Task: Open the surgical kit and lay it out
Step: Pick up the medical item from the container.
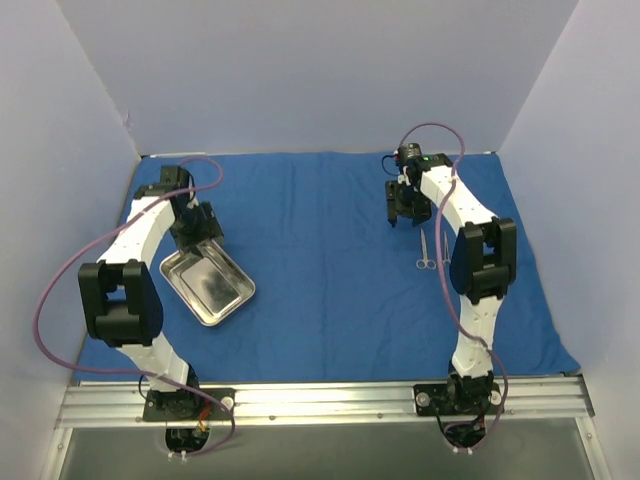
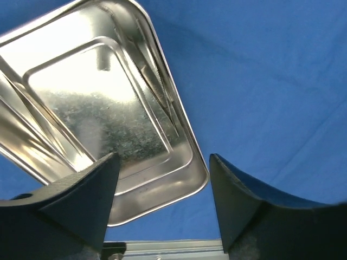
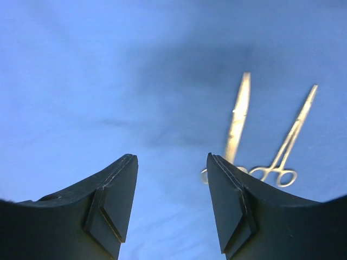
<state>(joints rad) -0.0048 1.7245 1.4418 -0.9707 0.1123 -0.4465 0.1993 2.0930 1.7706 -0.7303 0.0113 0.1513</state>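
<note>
A steel tray (image 1: 205,285) lies on the blue cloth (image 1: 320,260) at the left. In the left wrist view the tray (image 2: 65,162) has a thin metal instrument (image 2: 157,81) lying along its right inner wall. My left gripper (image 1: 200,232) hovers over the tray's far edge, open and empty (image 2: 162,157). Two metal instruments lie on the cloth at the right (image 1: 424,250): a straight-bladed one (image 3: 238,119) and a ring-handled clamp (image 3: 290,141). My right gripper (image 1: 398,215) is just left of them, open and empty (image 3: 171,157).
Pale walls enclose the cloth on three sides. The aluminium rail (image 1: 320,400) with both arm bases runs along the near edge and shows in the left wrist view (image 2: 168,249).
</note>
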